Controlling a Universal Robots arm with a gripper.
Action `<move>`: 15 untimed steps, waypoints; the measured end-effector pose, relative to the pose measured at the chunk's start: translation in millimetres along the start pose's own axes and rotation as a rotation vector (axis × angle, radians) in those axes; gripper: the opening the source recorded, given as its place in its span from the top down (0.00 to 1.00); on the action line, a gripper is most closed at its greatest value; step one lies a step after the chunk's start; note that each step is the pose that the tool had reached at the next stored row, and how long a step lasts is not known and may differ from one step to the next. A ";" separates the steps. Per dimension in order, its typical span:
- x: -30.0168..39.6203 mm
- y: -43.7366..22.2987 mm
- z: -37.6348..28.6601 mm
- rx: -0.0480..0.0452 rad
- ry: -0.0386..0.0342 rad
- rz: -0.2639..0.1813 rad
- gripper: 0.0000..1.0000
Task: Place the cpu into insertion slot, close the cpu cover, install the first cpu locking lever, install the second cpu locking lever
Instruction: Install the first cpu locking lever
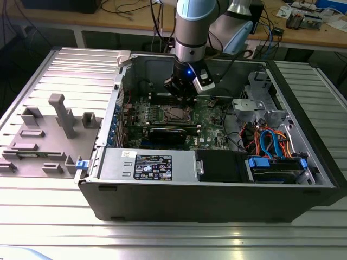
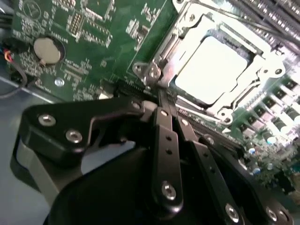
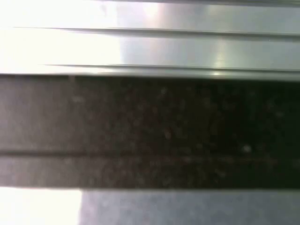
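Jaws pressed together at the cpu cover point(image 2: 262, 75) corner, cpu point(image 2: 211, 68) seated beneath

Blurred bands in the first wrist view; gripper point(image 2: 161, 101) linkage cut off at the second wrist view's edge

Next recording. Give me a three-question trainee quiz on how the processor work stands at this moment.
1. True or false: the chip lies under the closed cover.
2. In the second wrist view, the gripper is nearest to: A) the round battery, B) a corner of the cover, C) the blue cables.
3. Fill in: the grey tray lies on the exterior view's ___ of the computer case.
Key: 1 true; 2 B; 3 left.
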State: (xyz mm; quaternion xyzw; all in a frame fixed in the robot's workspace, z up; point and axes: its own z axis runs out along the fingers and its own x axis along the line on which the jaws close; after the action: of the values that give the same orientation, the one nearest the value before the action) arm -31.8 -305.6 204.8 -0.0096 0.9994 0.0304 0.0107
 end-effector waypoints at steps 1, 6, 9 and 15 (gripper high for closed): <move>0.0 0.0 -0.5 0.0000 0.0001 0.000 0.89; -0.1 -1.2 -0.5 0.0008 0.0001 0.000 0.89; -0.1 -2.3 0.0 0.0057 0.0004 0.000 0.89; -0.2 -2.8 1.8 0.0071 0.0007 0.000 0.89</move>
State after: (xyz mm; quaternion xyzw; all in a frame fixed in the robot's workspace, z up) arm -31.5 -308.3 202.9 -0.0097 0.9995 0.0268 0.0103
